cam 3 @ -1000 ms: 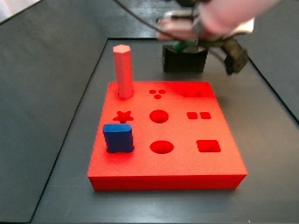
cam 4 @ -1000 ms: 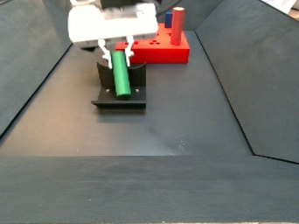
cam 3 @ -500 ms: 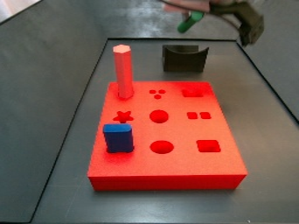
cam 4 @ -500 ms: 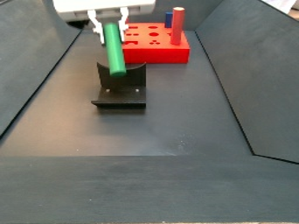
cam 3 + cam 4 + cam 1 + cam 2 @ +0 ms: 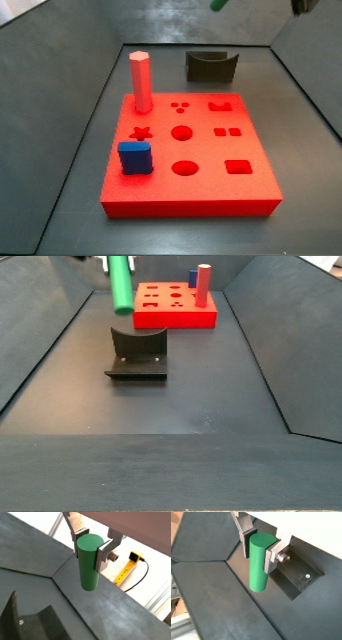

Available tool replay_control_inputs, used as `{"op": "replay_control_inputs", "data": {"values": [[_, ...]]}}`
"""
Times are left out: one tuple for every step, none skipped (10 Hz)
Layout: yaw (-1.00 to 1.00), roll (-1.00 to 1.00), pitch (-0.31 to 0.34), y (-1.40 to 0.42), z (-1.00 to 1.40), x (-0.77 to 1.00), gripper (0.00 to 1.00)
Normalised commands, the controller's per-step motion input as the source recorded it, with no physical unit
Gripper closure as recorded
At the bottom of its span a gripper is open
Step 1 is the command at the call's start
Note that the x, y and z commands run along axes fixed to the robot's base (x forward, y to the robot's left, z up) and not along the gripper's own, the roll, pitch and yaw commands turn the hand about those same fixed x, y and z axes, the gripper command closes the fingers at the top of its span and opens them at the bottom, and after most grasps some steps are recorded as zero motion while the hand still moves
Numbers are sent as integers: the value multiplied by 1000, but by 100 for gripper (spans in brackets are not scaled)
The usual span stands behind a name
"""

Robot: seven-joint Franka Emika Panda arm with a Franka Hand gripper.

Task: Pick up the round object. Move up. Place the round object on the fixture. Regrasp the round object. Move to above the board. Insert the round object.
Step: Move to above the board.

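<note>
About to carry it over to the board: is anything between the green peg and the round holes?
Nothing visible. The pincer holds the green peg high above the fixture; the board lies beyond, round holes open, red peg and blue block off at one edge.

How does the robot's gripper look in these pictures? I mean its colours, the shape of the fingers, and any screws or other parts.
In both wrist views the gripper has two flat silver plate fingers with dark pads, under a pale body. One finger carries a silver bolt on its outer side. Both side views show only part of it at the picture's edge.

Hand (image 5: 92, 546) raised high, apparently clamped.
</note>
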Motion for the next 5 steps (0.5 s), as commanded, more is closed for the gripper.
{"op": "replay_control_inputs", "data": {"values": [[24,-46,119,0,867,60,100],[29,-47,130,-5,754,55,100],[55,-46,151,-12,472,42,100],[64,-47,154,-17,361,40,100],[80,-51,156,-16,193,36,100]]}}
